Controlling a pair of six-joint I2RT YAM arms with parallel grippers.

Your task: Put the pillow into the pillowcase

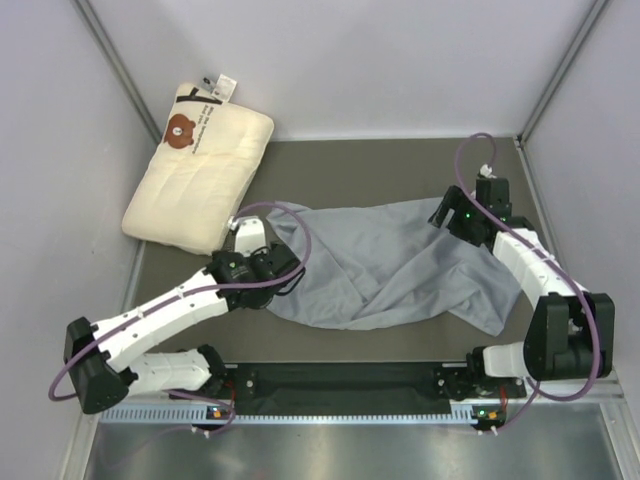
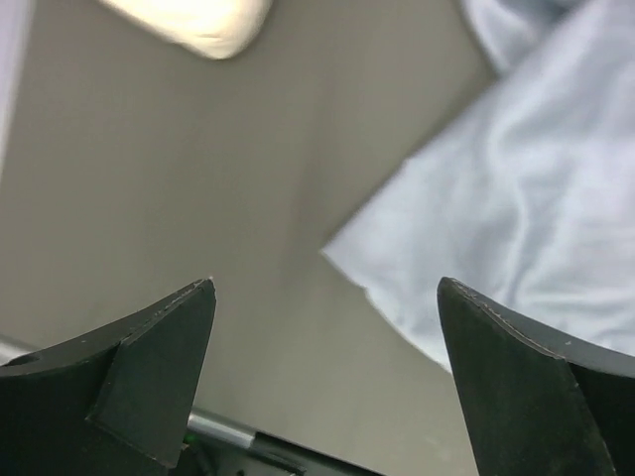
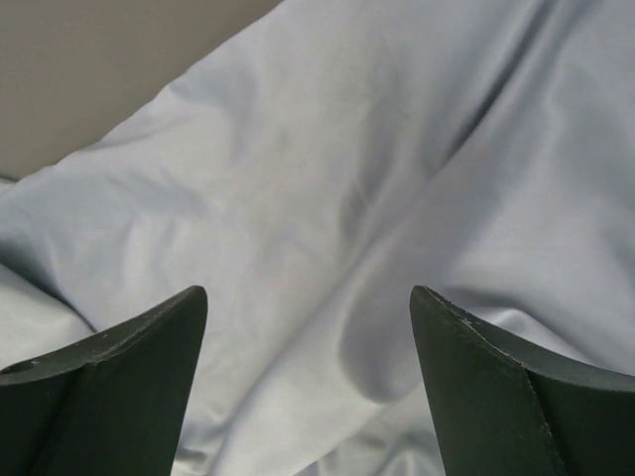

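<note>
My left hand (image 2: 325,288) and right hand (image 3: 308,293) are spread and empty by the crumpled pillowcase (image 1: 390,265). The pillow (image 1: 200,170) lies outside it; nothing is inserted yet.

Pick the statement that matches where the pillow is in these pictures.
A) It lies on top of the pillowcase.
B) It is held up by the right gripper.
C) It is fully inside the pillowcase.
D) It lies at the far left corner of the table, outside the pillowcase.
D: the pillow rests at the table's far left corner, with the crumpled pillowcase spread separately mid-table.
</note>
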